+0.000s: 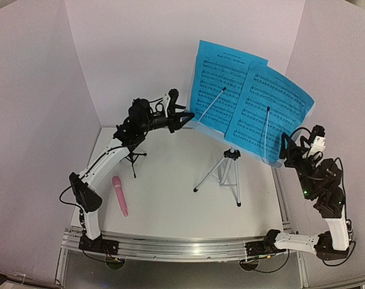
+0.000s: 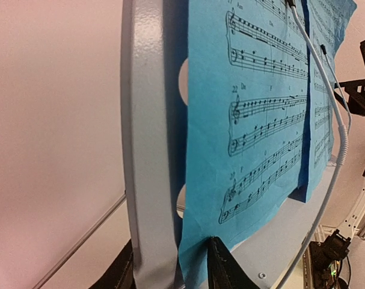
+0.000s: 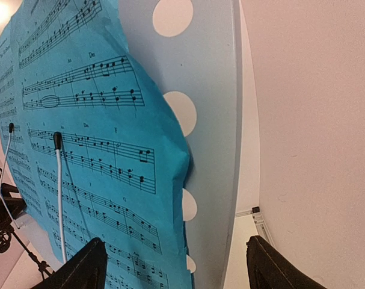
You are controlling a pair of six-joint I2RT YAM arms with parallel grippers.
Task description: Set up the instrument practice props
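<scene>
Your music stand (image 1: 227,168) stands upright on the bench (image 1: 170,211), right of centre in the overhead frame. Its tripod legs are spread, and its pale perforated desk (image 3: 215,120) carries two blue sheet-music pages (image 1: 221,81) side by side, each under a white wire holder (image 1: 209,108).

Your left claw (image 1: 186,118) is at the desk's left rim, closed down and pinching it. In the left wrist view, one finger (image 2: 119,274) sits behind the rim and the other is in front, by the page's lower corner.

Your right claw (image 3: 179,265) is wide open, its fingers straddling the desk's right edge with a gap on both sides.

The pink microphone (image 1: 120,195) lies flat at lower left, near the left arm. The small black tripod mount (image 1: 133,158) stands just above it in the frame, apart from it.
</scene>
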